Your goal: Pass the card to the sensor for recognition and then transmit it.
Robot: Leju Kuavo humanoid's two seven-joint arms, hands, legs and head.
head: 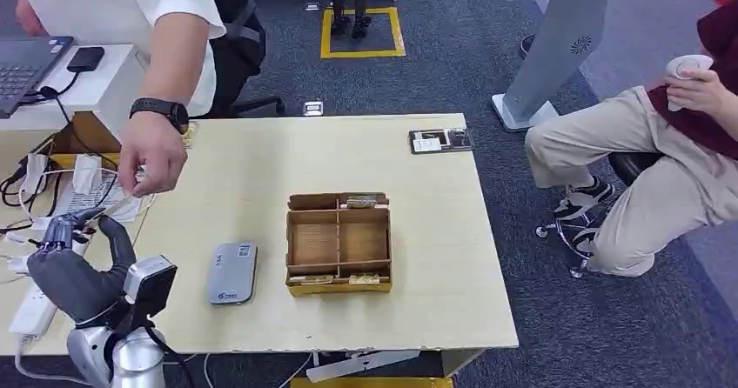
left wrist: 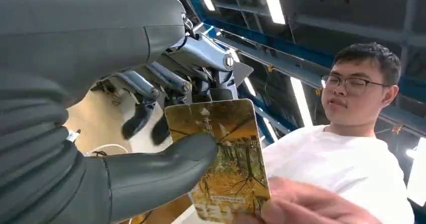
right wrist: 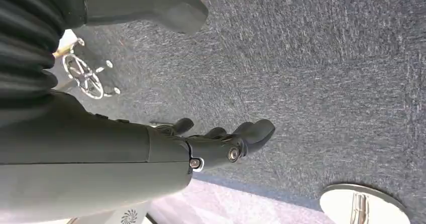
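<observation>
Plastic card (left wrist: pixel 221 158), thin, stiff, light, slick-faced: pinched in my left hand (left wrist: pixel 150 133) at the desk's (head: pixel 261 162) left edge.
Thumb presses its face, fingers behind; a person's hand (left wrist: pixel 301 204) touches the far end. Best held flat across both faces.

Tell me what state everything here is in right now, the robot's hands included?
Card: pinched between the left hand's thumb and fingers, a person's fingers on its far end.
Left hand: raised beside the table, holding the card.
Right hand: hanging over the carpet, fingers apart, holding nothing.
Sensor: flat on the table, nothing on it.
Cardboard box: open on top, on the table.
Laptop: open.
</observation>
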